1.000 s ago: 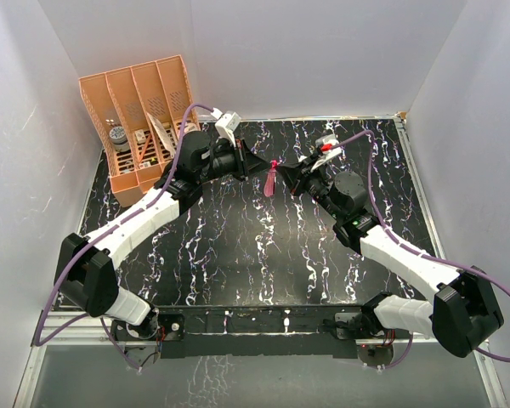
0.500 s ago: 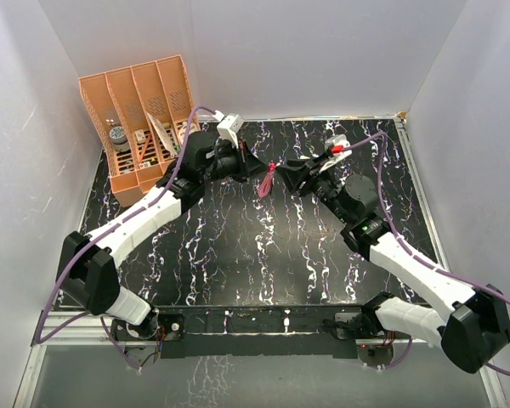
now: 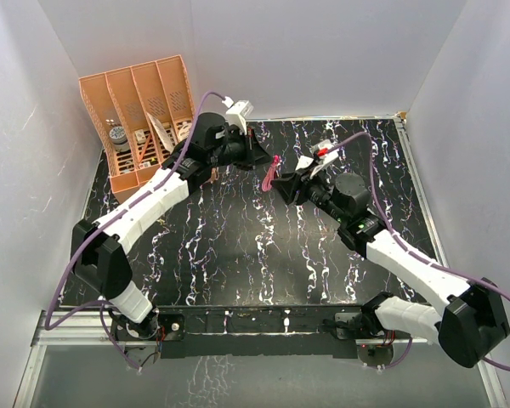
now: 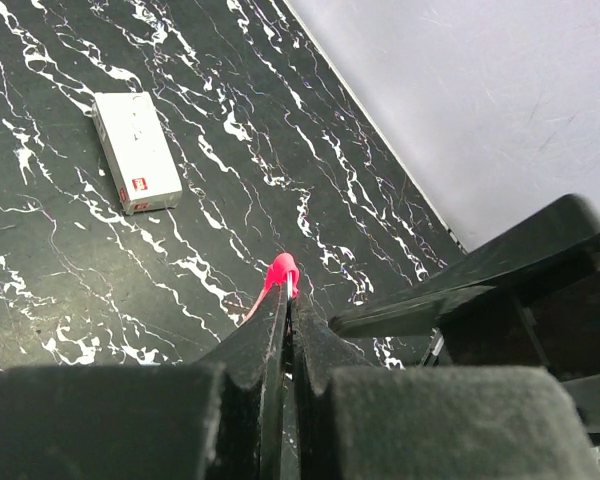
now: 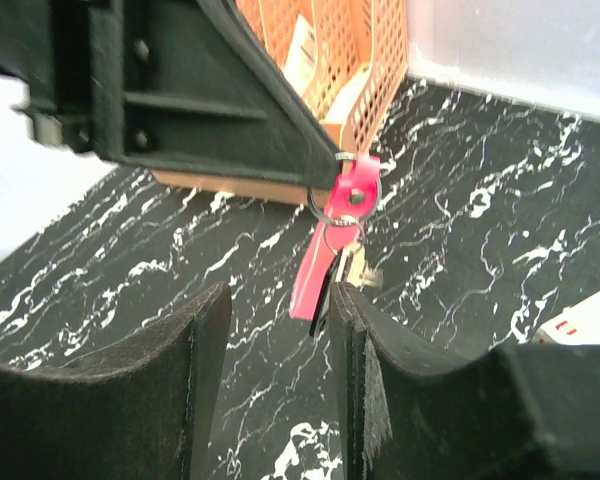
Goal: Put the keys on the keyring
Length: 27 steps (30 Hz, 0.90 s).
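My left gripper point(image 3: 260, 154) is shut on the keyring point(image 5: 344, 194), holding it up above the table. Its pink tag point(image 3: 271, 176) hangs down from the small metal ring. The keys point(image 5: 348, 262), one dark and one pale, dangle from the ring just behind the tag. In the left wrist view the jaws point(image 4: 290, 305) are pressed together, with the tag's top point(image 4: 280, 271) poking out past the tips. My right gripper point(image 3: 286, 186) stands open just below and to the right of the tag. Its fingers point(image 5: 212, 318) flank the tag's lower end, with the dark key close to the right finger.
An orange mesh organiser point(image 3: 140, 119) with small items stands at the back left corner. A white box with a red mark point(image 4: 135, 152) lies flat on the black marbled table point(image 3: 238, 246), behind the right arm. White walls enclose the table on three sides.
My right gripper has opened and let go of what hangs from the ring, shifting slightly towards the front. My left gripper stayed shut and moved the keyring a little back and right.
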Available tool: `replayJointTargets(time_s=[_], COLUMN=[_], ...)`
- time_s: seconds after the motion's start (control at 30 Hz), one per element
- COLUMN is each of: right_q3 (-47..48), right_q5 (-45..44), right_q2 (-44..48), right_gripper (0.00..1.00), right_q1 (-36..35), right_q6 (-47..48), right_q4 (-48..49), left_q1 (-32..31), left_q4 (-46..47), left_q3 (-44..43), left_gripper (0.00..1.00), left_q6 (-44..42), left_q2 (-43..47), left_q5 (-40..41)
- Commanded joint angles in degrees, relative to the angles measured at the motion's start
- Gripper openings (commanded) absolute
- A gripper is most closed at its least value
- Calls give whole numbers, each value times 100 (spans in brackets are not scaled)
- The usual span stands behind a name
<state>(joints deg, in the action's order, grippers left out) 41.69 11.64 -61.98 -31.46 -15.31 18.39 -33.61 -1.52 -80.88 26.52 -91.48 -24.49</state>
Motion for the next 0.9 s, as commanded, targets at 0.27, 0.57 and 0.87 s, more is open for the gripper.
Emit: replayJointTargets(time_s=[0.27,0.57,0.87], right_q3=[113,83,45], right_q5=[26,23,-110], right_q2=[-321,-591,-619], right_gripper=[42,36,9], right_q1=[-9,-9,-9], right_q6=[111,153,189], right_q4=[108,195,247], left_q1=[-25,-28,-31], left_q4=[-990,-1003,-1141], left_q3=[-647,-525,-571], left_gripper=[0,0,0], left_q6=[-145,-94,-112], left_q2=[-165,18,34], left_q5=[-350,-397,-425])
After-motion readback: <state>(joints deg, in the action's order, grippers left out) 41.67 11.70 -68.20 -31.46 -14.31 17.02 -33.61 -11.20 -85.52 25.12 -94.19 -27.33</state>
